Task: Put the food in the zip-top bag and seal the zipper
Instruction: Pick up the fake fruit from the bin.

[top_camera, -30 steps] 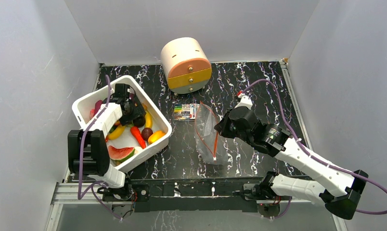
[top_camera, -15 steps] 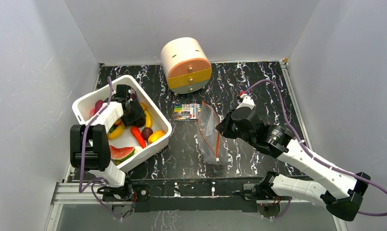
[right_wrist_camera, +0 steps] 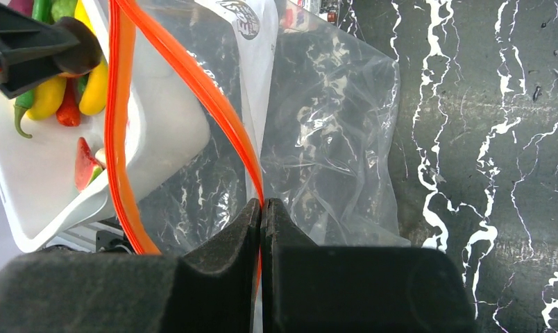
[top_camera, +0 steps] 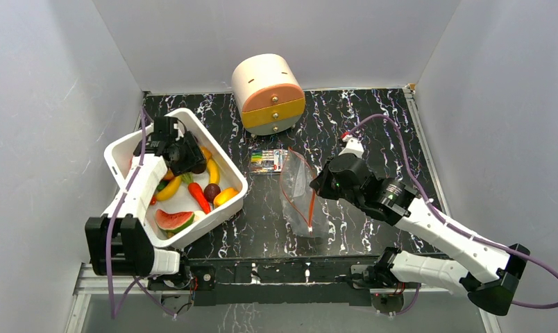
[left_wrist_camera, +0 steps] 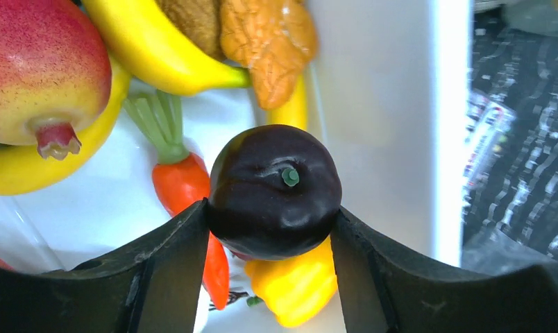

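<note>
My left gripper (left_wrist_camera: 273, 218) is shut on a dark purple plum (left_wrist_camera: 274, 191) and holds it above the white bin (top_camera: 123, 149); it also shows in the top view (top_camera: 195, 164). Under it lie a carrot (left_wrist_camera: 182, 187), a yellow pepper (left_wrist_camera: 297, 284), bananas (left_wrist_camera: 151, 48) and a red-yellow fruit (left_wrist_camera: 40, 62). A watermelon slice (top_camera: 173, 220) lies at the bin's near end. My right gripper (right_wrist_camera: 262, 206) is shut on the red-orange zipper (right_wrist_camera: 214, 104) of the clear zip-top bag (right_wrist_camera: 332, 125). It holds the bag (top_camera: 297, 198) upright with its mouth spread open toward the bin.
A round cream drawer unit (top_camera: 267, 94) with orange and yellow fronts stands at the back. A flat pack of coloured pens (top_camera: 267, 161) lies just behind the bag. Grey walls close in the black marble table (top_camera: 373, 132) on three sides.
My left gripper has risen with the plum in it. The right gripper has stayed on the zipper; the bag's mouth is still open.
</note>
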